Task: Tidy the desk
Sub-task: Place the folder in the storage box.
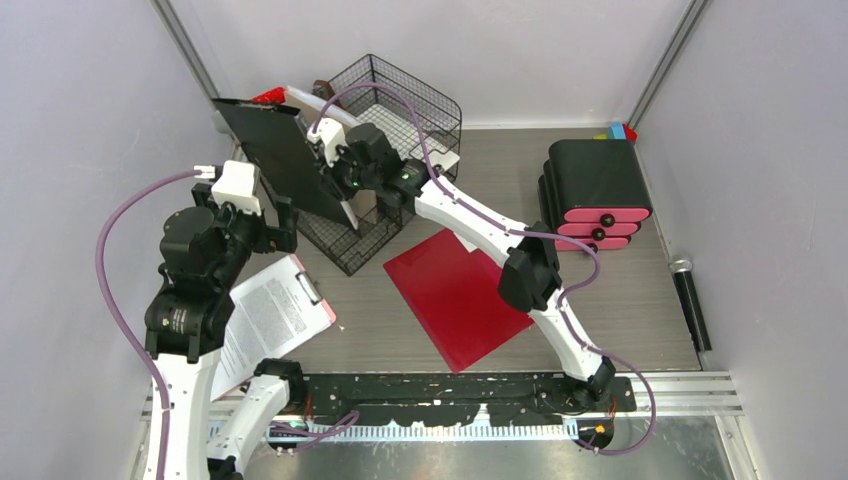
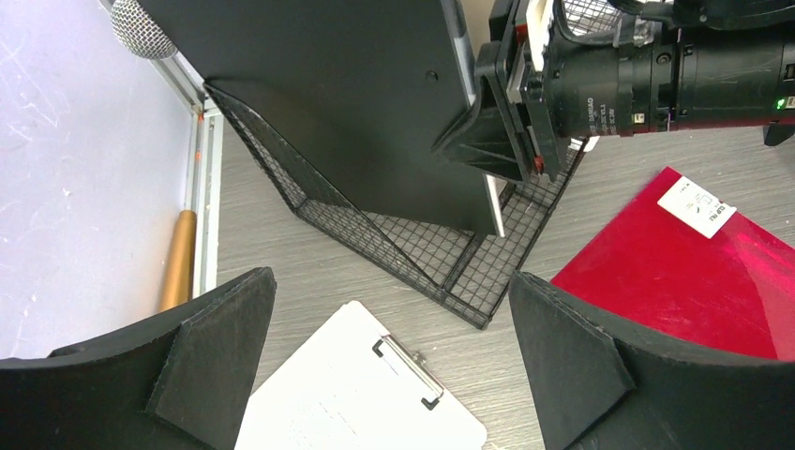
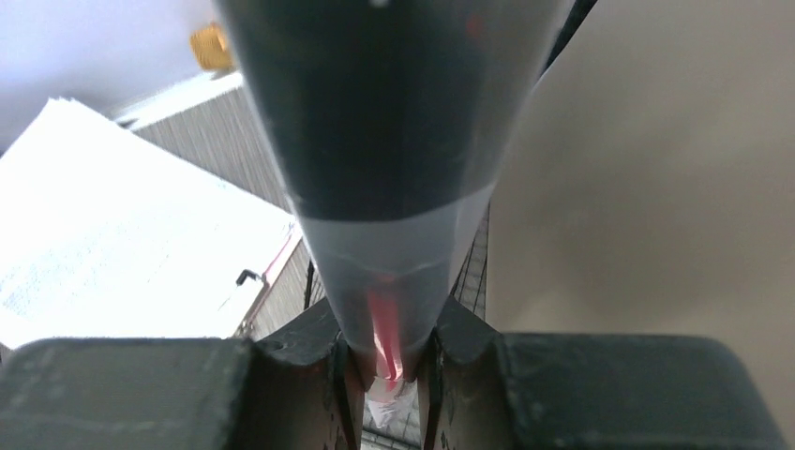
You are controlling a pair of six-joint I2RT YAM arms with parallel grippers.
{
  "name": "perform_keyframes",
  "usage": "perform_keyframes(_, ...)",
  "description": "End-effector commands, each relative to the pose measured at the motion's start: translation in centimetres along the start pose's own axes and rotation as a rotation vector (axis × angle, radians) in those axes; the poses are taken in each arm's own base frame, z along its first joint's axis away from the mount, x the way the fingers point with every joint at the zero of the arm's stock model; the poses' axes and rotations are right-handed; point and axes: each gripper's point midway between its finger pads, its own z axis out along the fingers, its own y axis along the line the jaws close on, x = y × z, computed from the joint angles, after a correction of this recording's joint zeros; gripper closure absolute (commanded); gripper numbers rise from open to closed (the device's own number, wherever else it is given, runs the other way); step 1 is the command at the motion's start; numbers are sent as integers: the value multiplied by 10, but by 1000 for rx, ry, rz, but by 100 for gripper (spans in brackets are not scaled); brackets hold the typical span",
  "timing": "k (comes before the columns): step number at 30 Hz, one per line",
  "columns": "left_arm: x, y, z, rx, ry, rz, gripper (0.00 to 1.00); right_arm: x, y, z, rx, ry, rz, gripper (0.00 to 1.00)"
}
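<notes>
The grey wood-grain desk (image 1: 620, 300) carries a red folder (image 1: 455, 295) in the middle and a clipboard with printed paper (image 1: 270, 320) at the front left. My right gripper (image 1: 335, 160) is shut on the edge of a black flat folder (image 1: 280, 155) and holds it tilted above the front left of the black wire-mesh rack (image 1: 400, 110). The folder runs down the middle of the right wrist view (image 3: 394, 94), pinched between my fingers (image 3: 328, 375). My left gripper (image 2: 389, 291) is open and empty, above the clipboard's clip (image 2: 408, 370), close to the rack's corner (image 2: 469, 300).
A black drawer unit with pink fronts (image 1: 595, 190) stands at the back right. A black microphone (image 1: 690, 300) lies along the right wall. A gold stick (image 2: 178, 258) lies by the left wall. The red folder (image 2: 675, 272) bears a white label (image 2: 696, 206).
</notes>
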Motion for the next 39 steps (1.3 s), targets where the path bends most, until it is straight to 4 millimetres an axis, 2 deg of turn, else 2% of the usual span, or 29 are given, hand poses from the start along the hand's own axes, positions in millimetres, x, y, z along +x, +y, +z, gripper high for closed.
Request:
perform_keyframes(1, -23, 3, -7, -10, -65, -4, 0, -127, -6, -52, 68, -352, 9, 100)
perform_keyframes(8, -27, 2, -7, -5, -75, -8, 0, -139, -8, -61, 86, -394, 27, 100)
perform_keyframes(15, -27, 1, -2, 4, -70, -14, 0, -122, -11, -43, 81, -379, 7, 100)
perform_keyframes(25, -26, -1, 1, 14, -69, -16, 0, -122, -13, -24, 66, -425, 4, 100)
perform_keyframes(30, -26, -1, 3, 11, -69, -13, 0, -114, -16, -14, 81, -431, 16, 100)
perform_keyframes(35, -25, -1, 3, 13, -69, -12, 0, -97, -23, -2, 131, -412, 34, 100)
perform_keyframes(39, -24, -1, 3, 13, -68, -8, 0, -86, -20, 7, 140, -394, 42, 100)
